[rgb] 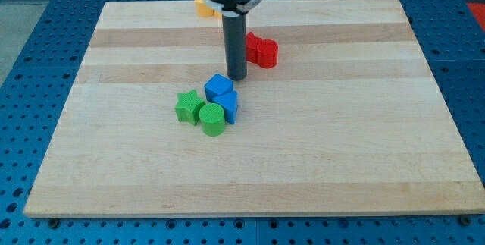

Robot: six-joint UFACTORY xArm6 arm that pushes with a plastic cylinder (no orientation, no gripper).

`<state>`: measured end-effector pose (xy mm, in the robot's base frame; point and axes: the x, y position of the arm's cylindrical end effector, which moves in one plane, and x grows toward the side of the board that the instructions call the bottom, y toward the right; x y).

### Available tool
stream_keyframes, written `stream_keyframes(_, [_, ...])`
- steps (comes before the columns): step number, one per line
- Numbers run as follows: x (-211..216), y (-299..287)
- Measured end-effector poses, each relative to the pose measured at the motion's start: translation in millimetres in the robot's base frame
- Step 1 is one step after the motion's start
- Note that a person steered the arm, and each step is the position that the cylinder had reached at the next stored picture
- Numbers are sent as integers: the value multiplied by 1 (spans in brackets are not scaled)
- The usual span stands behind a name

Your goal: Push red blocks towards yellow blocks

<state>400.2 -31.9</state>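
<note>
My tip [237, 76] rests on the wooden board [341, 146] near its middle. A red star-shaped block [261, 51] and a red cylinder lie just to the upper right of the tip, the star partly hidden by the rod. A yellow block [203, 7] lies at the view's top edge of the board, mostly hidden behind the arm. Two blue blocks sit just below the tip: a blue cube [218, 87] and a second blue block [228, 105].
A green star-shaped block [189, 107] and a green cylinder [213, 119] touch the blue blocks at lower left. The board lies on a blue perforated table [30, 63].
</note>
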Motion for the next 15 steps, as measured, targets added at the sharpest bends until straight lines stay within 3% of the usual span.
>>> stream_keyframes(2, [19,-19])
stream_keyframes(4, [18,37])
stream_keyframes(5, [4,73])
stream_keyframes(7, [-64,70])
stream_keyframes(9, [-80,69])
stream_keyframes(10, [-83,104])
stream_keyframes(11, [-116,147])
stream_keyframes(12, [-146,152])
stream_keyframes(15, [-130,51])
